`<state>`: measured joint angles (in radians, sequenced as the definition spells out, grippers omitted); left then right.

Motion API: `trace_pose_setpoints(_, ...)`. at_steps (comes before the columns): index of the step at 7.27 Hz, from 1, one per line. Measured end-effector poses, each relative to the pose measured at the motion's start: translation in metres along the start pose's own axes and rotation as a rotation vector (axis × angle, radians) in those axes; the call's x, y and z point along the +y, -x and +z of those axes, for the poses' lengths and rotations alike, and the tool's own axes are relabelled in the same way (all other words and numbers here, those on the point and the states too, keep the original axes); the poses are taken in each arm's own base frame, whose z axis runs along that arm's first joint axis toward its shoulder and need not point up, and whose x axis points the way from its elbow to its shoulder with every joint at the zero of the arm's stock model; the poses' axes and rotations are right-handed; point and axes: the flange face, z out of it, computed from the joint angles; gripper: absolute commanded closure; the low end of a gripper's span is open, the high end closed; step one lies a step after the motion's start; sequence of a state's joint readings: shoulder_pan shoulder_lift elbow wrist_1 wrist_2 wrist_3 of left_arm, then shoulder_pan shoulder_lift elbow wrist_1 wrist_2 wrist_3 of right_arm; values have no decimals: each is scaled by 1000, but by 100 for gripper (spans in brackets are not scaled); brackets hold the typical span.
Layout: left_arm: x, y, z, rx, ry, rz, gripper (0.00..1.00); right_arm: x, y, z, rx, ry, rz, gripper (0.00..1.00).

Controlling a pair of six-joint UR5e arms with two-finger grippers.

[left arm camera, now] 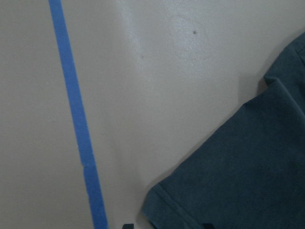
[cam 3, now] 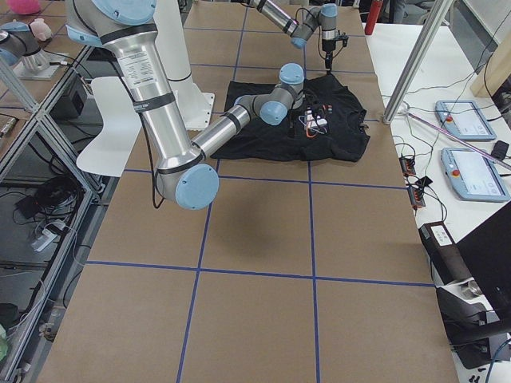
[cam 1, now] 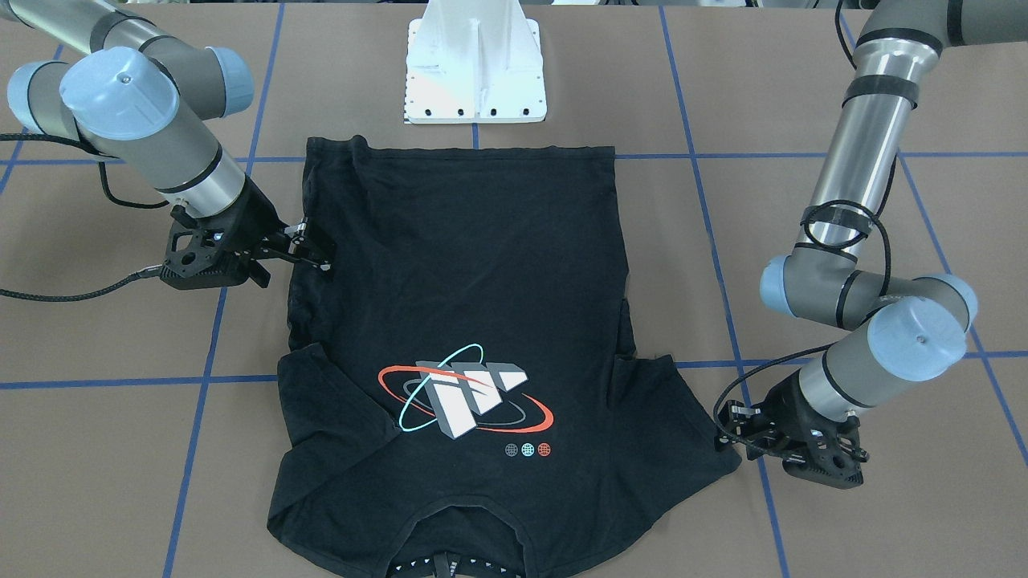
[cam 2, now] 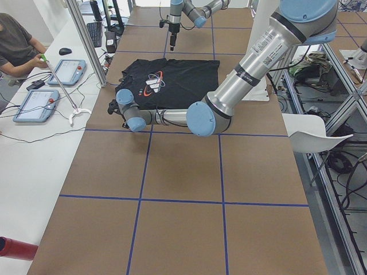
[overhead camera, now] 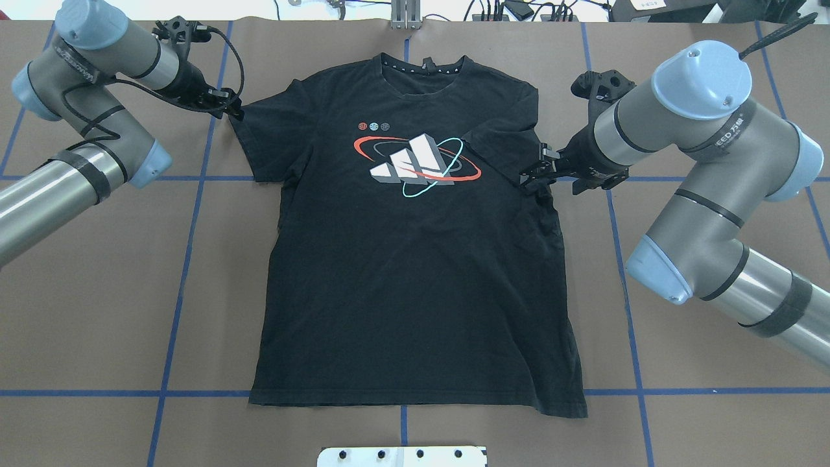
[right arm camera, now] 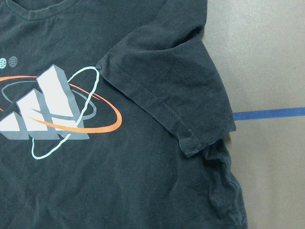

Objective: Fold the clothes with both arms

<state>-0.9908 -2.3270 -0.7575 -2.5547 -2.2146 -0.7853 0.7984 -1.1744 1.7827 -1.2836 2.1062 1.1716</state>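
Note:
The black T-shirt point(overhead camera: 415, 272) lies flat on the brown table, graphic point(overhead camera: 415, 159) up and collar at the far side from the robot. Its sleeve on my right is folded inward onto the chest point(right arm camera: 167, 90). My left gripper point(overhead camera: 227, 107) sits low at the tip of the other sleeve point(left arm camera: 238, 181); its tips straddle the hem corner and look open. My right gripper point(overhead camera: 535, 176) is open at the shirt's side edge, just below the folded sleeve. In the front view the shirt point(cam 1: 466, 265) lies between the right gripper point(cam 1: 313, 247) and the left gripper point(cam 1: 727, 433).
The white slotted base block point(cam 1: 474, 72) stands at the robot's edge, just off the shirt's hem. Blue tape lines point(overhead camera: 188, 259) grid the table. An operator point(cam 2: 14, 43) sits at a side bench with tablets point(cam 3: 471, 171).

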Motion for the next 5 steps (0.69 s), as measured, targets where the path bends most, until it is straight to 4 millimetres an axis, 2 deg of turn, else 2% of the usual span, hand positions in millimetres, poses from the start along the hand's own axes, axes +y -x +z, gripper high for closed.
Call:
trace_pose_setpoints(4, -4, 1, 5, -24, -14, -8, 49, 1, -5, 3, 11, -8, 0, 0)
trace_pose_setpoints(5, -4, 2, 5, -26, -13, -9, 55, 1, -7, 5, 17, -14, -2, 0)
